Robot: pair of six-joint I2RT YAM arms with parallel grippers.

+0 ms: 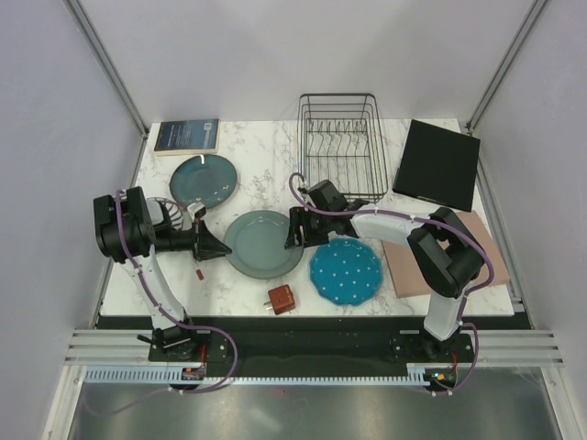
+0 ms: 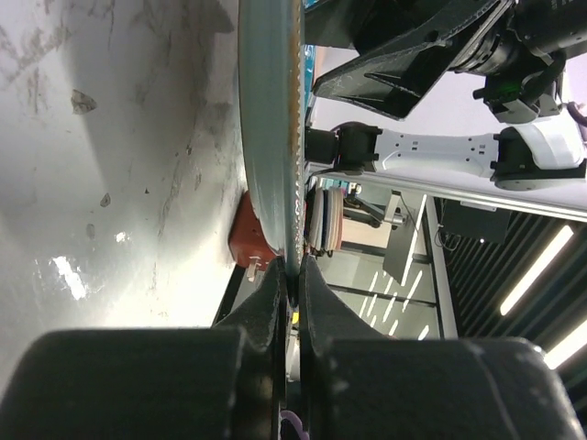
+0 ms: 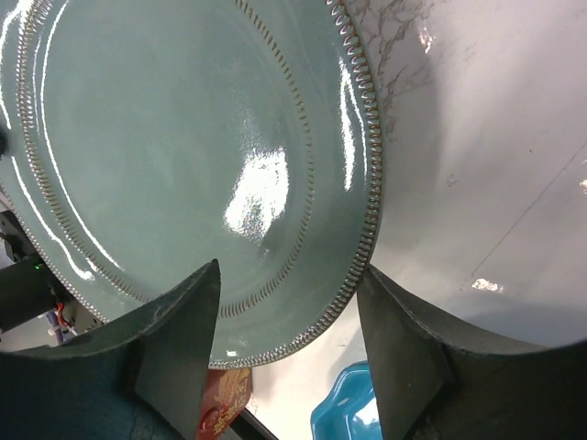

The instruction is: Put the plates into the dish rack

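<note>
Overhead view: I see a grey-green plate (image 1: 264, 243) at the centre of a marble table (image 1: 266, 174). My left gripper (image 1: 223, 249) meets the plate's left rim. In the left wrist view its fingers (image 2: 275, 284) are pinched tight on the thin plate edge (image 2: 271, 137). My right gripper (image 1: 293, 234) sits at the plate's right rim. The right wrist view shows its jaws spread wide, one on either side of the rim. I cannot tell whether they touch it.

The dish rack (image 1: 341, 145) stands at the top centre of the frame, a small gap away from this plate. A dark teal plate (image 1: 203, 179) lies at upper left. A blue dotted plate (image 1: 345, 271) lies at lower right of centre. A striped plate (image 1: 168, 213) shows partly under the left arm. A black panel (image 1: 437, 163) and a pink board (image 1: 431, 261) lie at right.
</note>
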